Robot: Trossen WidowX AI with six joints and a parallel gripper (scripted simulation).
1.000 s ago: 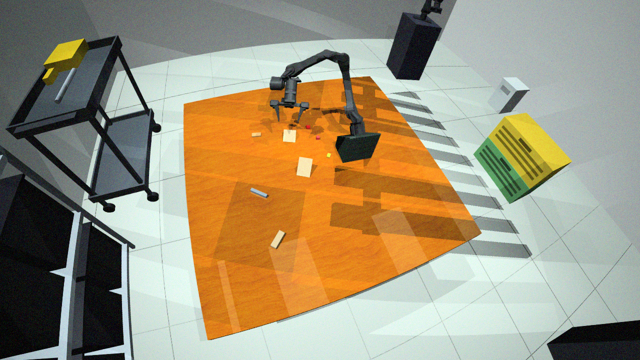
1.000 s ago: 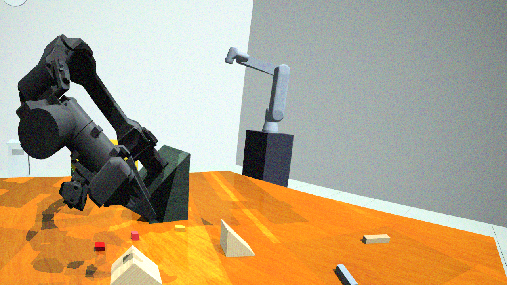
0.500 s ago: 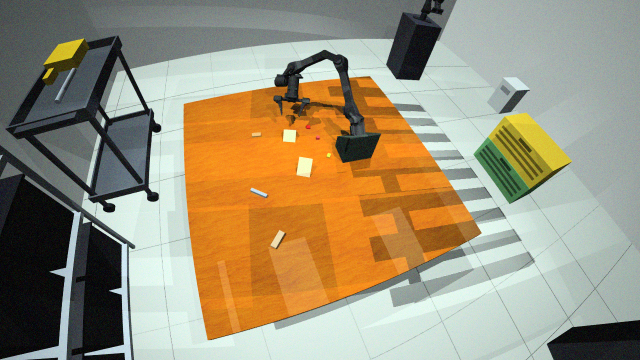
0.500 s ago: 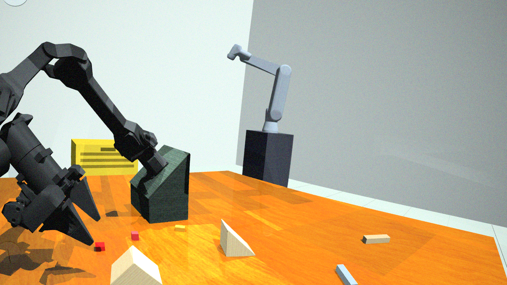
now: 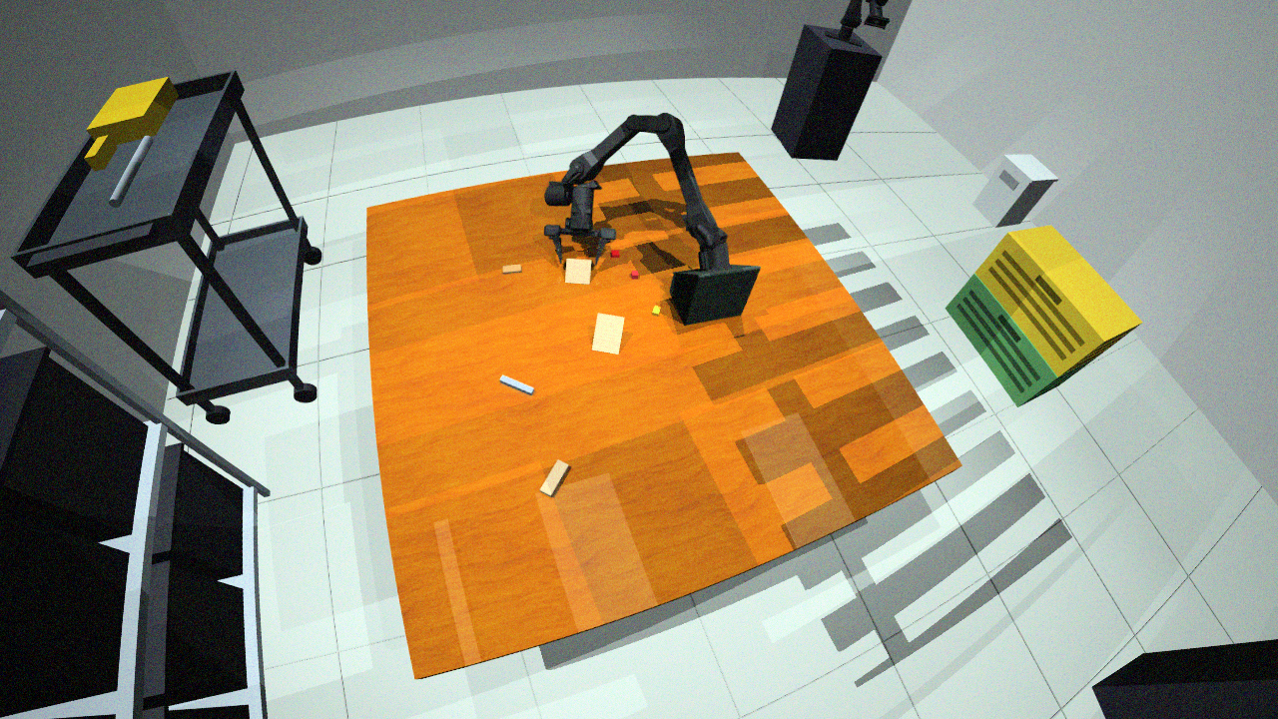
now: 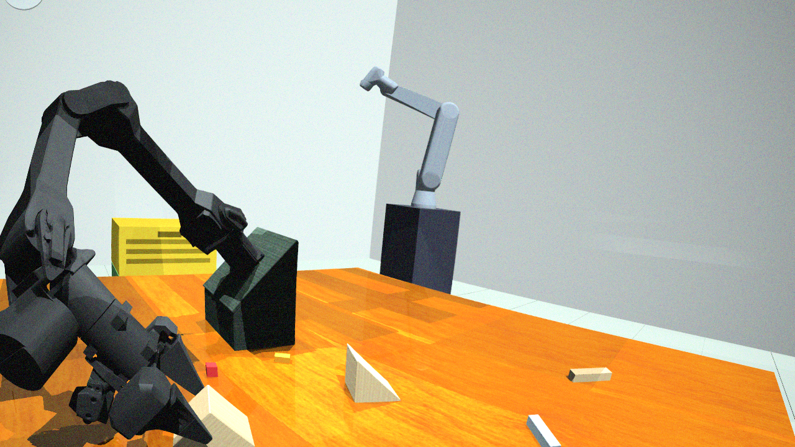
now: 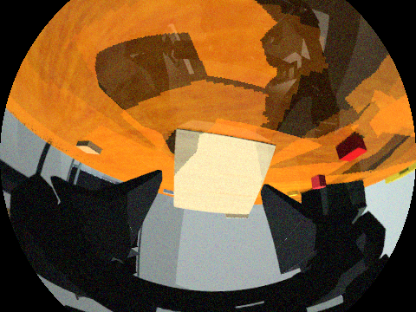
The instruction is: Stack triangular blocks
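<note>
Two triangular blocks, pale cream wood with fine grain, stand separately on the orange wooden table (image 5: 464,428) (image 6: 472,400) (image 7: 56,87): the nearer block (image 5: 578,271) (image 6: 219,414) (image 7: 223,171) is by the gripper (image 5: 579,263) (image 6: 207,416) (image 7: 214,183), the second block (image 5: 608,334) (image 6: 364,377) near the middle. Exterior view shows the nearer block with a raised ridge, partly hidden by a finger, and the second as a sharp wedge, its slope falling from an upright face to a thin edge. Jaws apart, fingertips around the nearer block, unclamped; finger contact cannot be determined.
</note>
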